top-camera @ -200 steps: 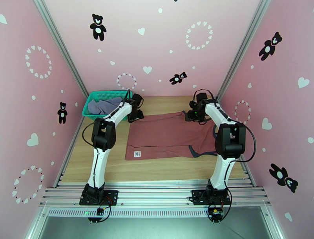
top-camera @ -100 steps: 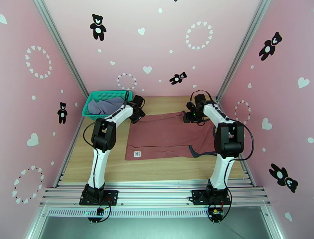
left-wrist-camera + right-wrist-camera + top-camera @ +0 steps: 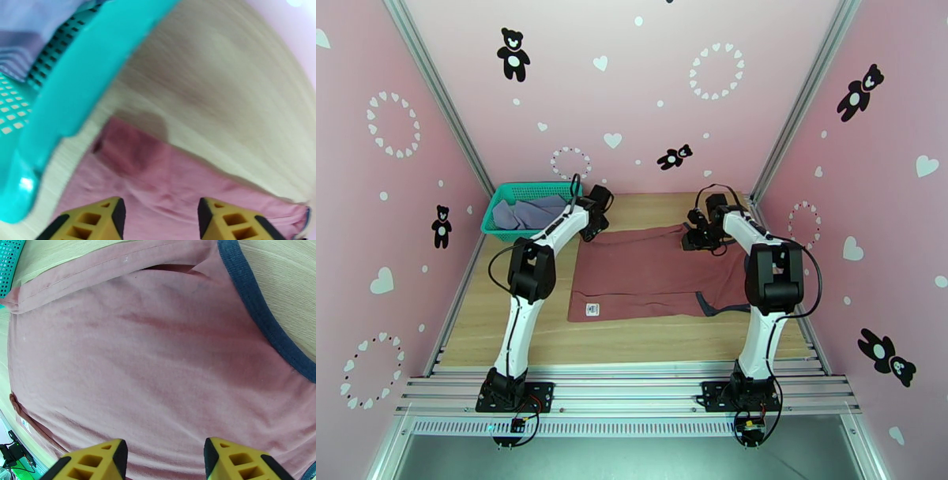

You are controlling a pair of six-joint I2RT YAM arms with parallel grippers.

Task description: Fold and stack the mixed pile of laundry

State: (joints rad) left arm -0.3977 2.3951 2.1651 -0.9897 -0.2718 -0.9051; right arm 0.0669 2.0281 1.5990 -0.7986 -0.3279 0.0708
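The rust-red tank top (image 3: 648, 272) lies spread flat on the wooden table, with navy trim (image 3: 256, 311) along its right side. The grey-lavender shirt (image 3: 523, 213) sits bunched in the teal basket (image 3: 505, 189). My left gripper (image 3: 590, 233) hovers over the tank top's far left corner, next to the basket. In the left wrist view its jaws (image 3: 160, 215) are open above the pink cloth (image 3: 158, 177). My right gripper (image 3: 695, 239) is over the far right corner. In the right wrist view it stands open (image 3: 164, 459) above the fabric (image 3: 158, 358), holding nothing.
The teal basket wall (image 3: 79, 87) is close on the left of my left gripper, with the grey shirt (image 3: 31, 35) inside. A white label (image 3: 592, 309) marks the tank top's near left edge. Pink walls enclose the table on three sides. Bare wood (image 3: 513, 339) runs along the front.
Both grippers have shifted a little, the left one toward the far edge of the tank top and rightward away from the basket, the right one leftward and toward the front. The tank top has not moved.
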